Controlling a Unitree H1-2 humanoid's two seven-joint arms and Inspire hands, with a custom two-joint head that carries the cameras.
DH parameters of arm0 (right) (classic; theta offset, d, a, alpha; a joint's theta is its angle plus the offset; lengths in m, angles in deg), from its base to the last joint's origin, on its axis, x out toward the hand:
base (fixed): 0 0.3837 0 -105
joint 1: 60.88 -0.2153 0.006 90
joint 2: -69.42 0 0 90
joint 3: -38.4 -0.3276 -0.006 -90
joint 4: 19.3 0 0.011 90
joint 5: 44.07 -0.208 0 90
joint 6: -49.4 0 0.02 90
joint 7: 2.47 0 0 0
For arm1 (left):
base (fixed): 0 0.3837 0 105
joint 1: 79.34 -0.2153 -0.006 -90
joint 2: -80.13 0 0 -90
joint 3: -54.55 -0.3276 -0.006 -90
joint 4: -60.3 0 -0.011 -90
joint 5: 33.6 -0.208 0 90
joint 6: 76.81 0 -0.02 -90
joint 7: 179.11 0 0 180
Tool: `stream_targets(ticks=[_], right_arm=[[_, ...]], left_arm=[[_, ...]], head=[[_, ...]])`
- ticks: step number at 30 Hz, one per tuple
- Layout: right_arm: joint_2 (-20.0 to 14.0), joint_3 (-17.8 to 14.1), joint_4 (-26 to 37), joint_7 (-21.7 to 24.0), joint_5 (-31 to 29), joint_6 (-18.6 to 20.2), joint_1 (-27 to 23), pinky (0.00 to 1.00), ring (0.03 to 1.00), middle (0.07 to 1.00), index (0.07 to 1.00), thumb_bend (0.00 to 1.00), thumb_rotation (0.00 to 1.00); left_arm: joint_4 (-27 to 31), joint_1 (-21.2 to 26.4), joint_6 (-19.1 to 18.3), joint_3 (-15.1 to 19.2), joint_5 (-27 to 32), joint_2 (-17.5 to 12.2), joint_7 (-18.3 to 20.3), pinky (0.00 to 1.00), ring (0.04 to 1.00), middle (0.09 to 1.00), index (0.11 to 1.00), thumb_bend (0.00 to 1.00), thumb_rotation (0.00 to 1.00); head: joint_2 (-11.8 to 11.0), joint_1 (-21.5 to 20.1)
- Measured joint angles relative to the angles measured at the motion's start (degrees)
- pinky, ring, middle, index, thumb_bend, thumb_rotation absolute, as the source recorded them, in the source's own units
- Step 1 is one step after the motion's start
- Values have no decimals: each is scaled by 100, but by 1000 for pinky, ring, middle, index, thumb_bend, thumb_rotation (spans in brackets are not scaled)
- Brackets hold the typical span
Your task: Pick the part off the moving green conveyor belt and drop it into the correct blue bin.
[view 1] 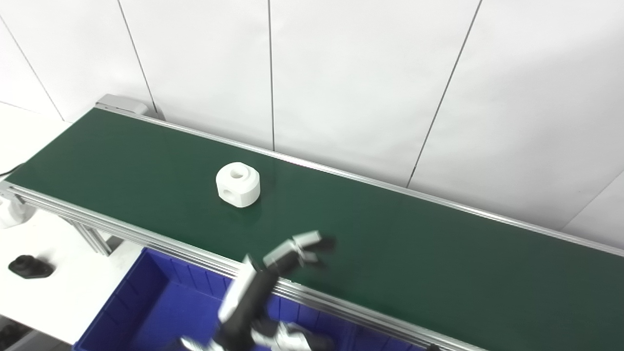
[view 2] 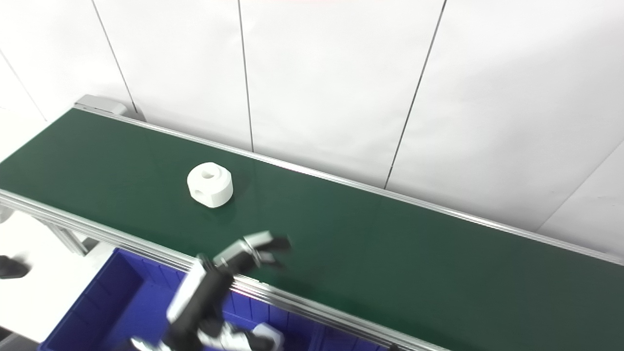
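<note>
White part (view 1: 238, 185) sits upright on green conveyor belt (view 1: 414, 253), hole facing up, second hole on near side. Left hand (view 1: 273, 278) reaches over belt's near rail, well short of part, nothing held, fingers (view 1: 306, 239) blurred, loosely spread. Blue bin (view 1: 146, 302) below rail, under arm. Black piece (view 1: 29, 266) on white counter (view 1: 63, 287) at left. Right hand not visible

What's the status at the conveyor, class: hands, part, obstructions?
Left hand over belt's near edge, blurred, holding nothing; right hand out of view. White rounded plastic part with holes sits untouched on green conveyor belt. Nothing between hand and part.
</note>
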Motion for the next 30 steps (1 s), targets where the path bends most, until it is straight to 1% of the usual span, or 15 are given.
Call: stream_targets(ticks=[2, 4, 6, 8, 9, 12, 15, 17, 18, 20, 23, 26, 29, 30], right_arm=[[6, 20, 0, 19, -1, 0, -31, 1000, 1000, 1000, 1000, 869, 1000], [25, 18, 0, 25, -10, 0, -50, 1000, 1000, 1000, 1000, 868, 1000], [28, 16, 0, 32, -46, 0, -54, 1000, 1000, 1000, 1000, 862, 1000], [33, 13, -1, 46, -66, 0, -54, 1000, 1000, 1000, 1000, 873, 1000], [46, 8, -1, 52, -64, 0, -53, 1000, 1000, 1000, 1000, 873, 1000], [92, 13, 0, 82, -58, 0, -66, 1000, 1000, 1000, 1000, 868, 1000], [98, 3, 1, 97, -58, 0, -54, 1000, 1000, 1000, 1000, 872, 1000], [91, -12, 4, 97, -54, 0, -43, 1000, 1000, 1000, 1000, 876, 1000], [91, -15, 7, 98, -47, 0, -39, 1000, 1000, 1000, 1000, 877, 1000], [93, -4, 14, 112, -42, 0, -46, 1000, 1000, 1000, 1000, 877, 1000], [91, -4, 29, 121, -42, 0, -35, 1000, 1000, 1000, 1000, 846, 1000], [86, -1, 41, 132, -43, 0, -33, 1000, 1000, 998, 1000, 844, 1000], [87, 6, 69, 144, -33, 1, -33, 1000, 1000, 992, 1000, 837, 1000], [87, 5, 69, 144, -33, 0, -27, 1000, 1000, 991, 1000, 835, 1000]], left_arm=[[176, 522, -281, 243, -182, -343, 380, 737, 830, 818, 734, 1000, 345], [232, 1096, -528, 482, -555, -721, 710, 764, 853, 838, 784, 979, 368], [311, 1683, -859, 639, -1064, -1056, 1063, 790, 858, 849, 820, 967, 342], [382, 2111, -1020, 681, -1462, -1227, 1318, 818, 859, 852, 840, 990, 299], [333, 2301, -1036, 649, -1690, -1245, 1430, 828, 860, 856, 846, 998, 270], [-215, 2867, -1019, 595, -2335, -1316, 1603, 829, 859, 858, 853, 1000, 233], [-832, 3375, -900, 587, -2808, -1571, 1663, 832, 853, 853, 869, 1000, 219], [-1053, 3576, -848, 578, -2987, -1691, 1654, 835, 861, 856, 875, 1000, 225], [-1232, 3692, -782, 540, -3085, -1729, 1652, 830, 863, 855, 856, 1000, 222], [-1680, 3895, -680, 418, -3292, -1834, 1681, 826, 863, 855, 844, 1000, 218], [-2339, 4159, -601, 241, -3541, -2000, 1758, 846, 869, 851, 808, 1000, 197], [-2931, 4449, -453, 68, -3763, -2131, 1796, 854, 864, 847, 804, 1000, 195], [-3425, 4699, -333, -125, -3932, -2248, 1782, 865, 865, 850, 823, 1000, 245], [-3529, 4756, -311, -191, -3972, -2260, 1790, 863, 864, 850, 828, 1000, 244]], head=[[-17, 44], [-18, 44], [-17, 35], [-18, 35], [-18, 35], [-9, 0], [0, -17], [17, -44], [18, -44], [35, -79], [44, -105], [70, -123], [88, -140], [88, -141]])
